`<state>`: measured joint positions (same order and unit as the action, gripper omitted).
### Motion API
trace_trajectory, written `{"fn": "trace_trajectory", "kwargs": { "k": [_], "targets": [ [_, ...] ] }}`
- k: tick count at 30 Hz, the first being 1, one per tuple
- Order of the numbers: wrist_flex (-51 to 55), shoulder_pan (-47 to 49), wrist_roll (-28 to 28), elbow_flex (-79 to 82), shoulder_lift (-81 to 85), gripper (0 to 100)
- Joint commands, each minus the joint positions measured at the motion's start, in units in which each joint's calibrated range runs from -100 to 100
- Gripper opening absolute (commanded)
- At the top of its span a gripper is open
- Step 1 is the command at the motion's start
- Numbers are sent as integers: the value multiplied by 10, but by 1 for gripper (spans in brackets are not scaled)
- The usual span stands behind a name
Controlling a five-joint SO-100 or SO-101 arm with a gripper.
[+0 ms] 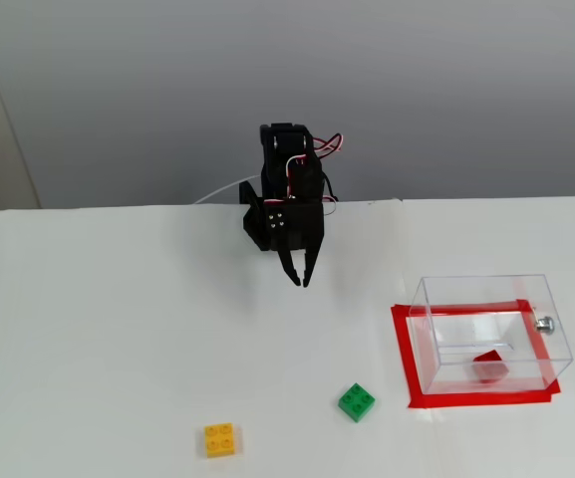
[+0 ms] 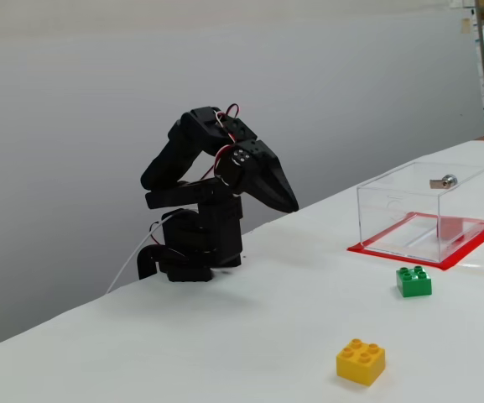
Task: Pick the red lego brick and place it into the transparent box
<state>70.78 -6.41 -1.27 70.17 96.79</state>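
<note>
Bricks lie left of the goal in a fixed view: yellow brick [image 1: 219, 439], then green brick [image 1: 356, 402], both on the table [image 1: 118, 329]. Farther back, the fingers [image 1: 301, 276] hang empty, closed. At right, the red lego brick [image 1: 488, 365] sits tilted inside the transparent box [image 1: 489, 332], no clear long axis; the task looks done.

- Transparent box [image 1: 486, 329]: clear glossy plastic, thin walls; small shiny metal knob [image 1: 544, 323].
- Red lego brick [image 1: 488, 366], green brick [image 1: 356, 402], yellow brick [image 1: 219, 439]: smooth moulded plastic.
- Arm [image 2: 200, 210]: matt black plastic.
- Table [image 1: 118, 329]: smooth matt white.
</note>
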Motion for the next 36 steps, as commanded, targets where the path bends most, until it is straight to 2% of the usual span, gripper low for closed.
{"fn": "trace_trajectory", "kwargs": {
  "k": [1, 19, 26, 31, 36],
  "targets": [
    [-42, -6, 0, 45, 26, 2],
    [-167, -43, -1, 259, 30, 2],
    [-151, -38, 0, 274, 30, 2],
    [-48, -22, 4, 244, 30, 2],
    [6, -12, 14, 229, 30, 2]
  ]
}}
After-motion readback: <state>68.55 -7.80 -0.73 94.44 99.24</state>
